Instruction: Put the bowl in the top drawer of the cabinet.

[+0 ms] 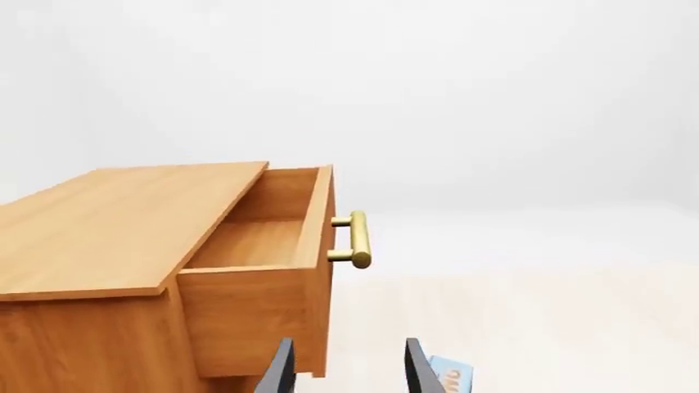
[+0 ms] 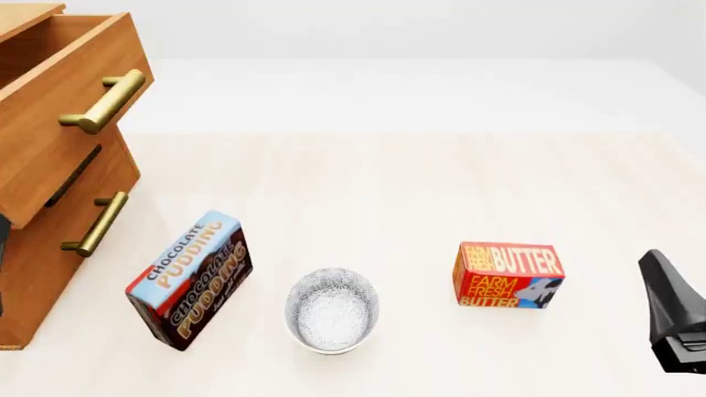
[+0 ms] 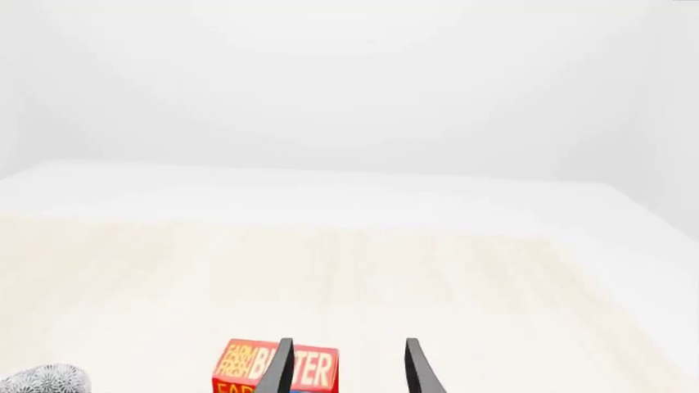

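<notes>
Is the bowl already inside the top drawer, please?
No, the bowl stands on the table between two boxes, outside the open top drawer.

The bowl [image 2: 332,309] sits upright on the table [image 2: 441,190], close to its near edge and a little left of the middle: small, round, white, covered in a fine dark grey-blue pattern, mouth facing up and nothing inside. Over at the table's left edge stands the cabinet [image 2: 45,248], a light-brown wooden chest with brass bar handles. The top drawer [image 2: 66,107] is pulled out, its deep wooden box open to the air and bare inside in the left wrist view, its horizontal brass handle on the front. The bowl is well apart from the cabinet, resting on the tabletop and outside the drawer.
</notes>
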